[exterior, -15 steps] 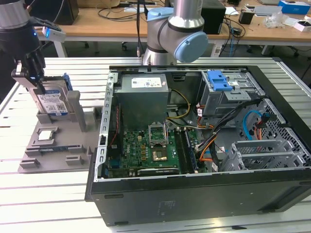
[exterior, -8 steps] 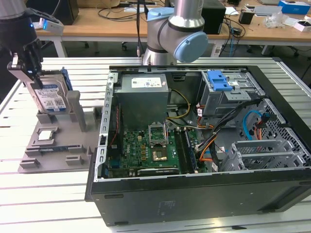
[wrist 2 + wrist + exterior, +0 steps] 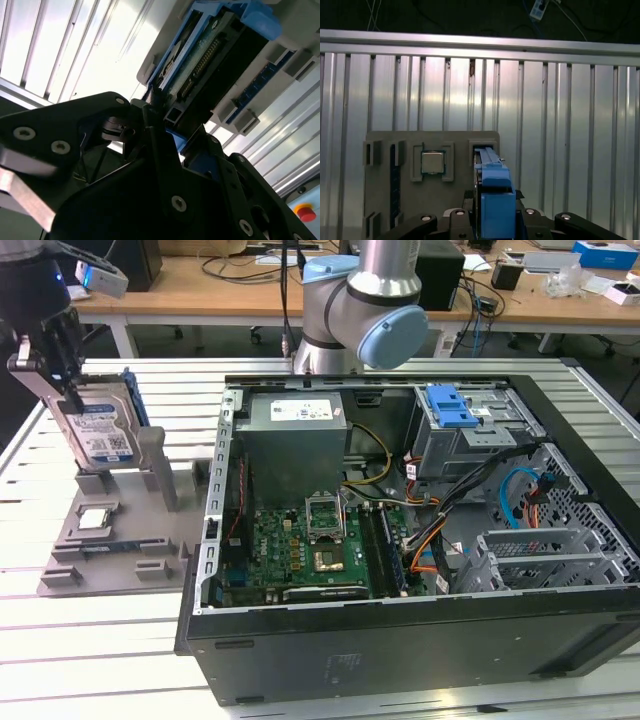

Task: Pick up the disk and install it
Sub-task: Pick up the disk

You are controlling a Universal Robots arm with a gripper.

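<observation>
Pickup step, we reckon: black gripper (image 3: 62, 380) looks clamped on the silver-grey, blue-railed disk (image 3: 100, 435) in its grey holder (image 3: 110, 540), needing a straight lift.

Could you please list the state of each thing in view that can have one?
gripper, jaws shut on the top edge of the disk.
disk, standing upright at the grey holder, gripped.
CPU chip, lying flat in a holder recess, untouched.
computer case, on its side, side panel off, interior exposed.
</observation>
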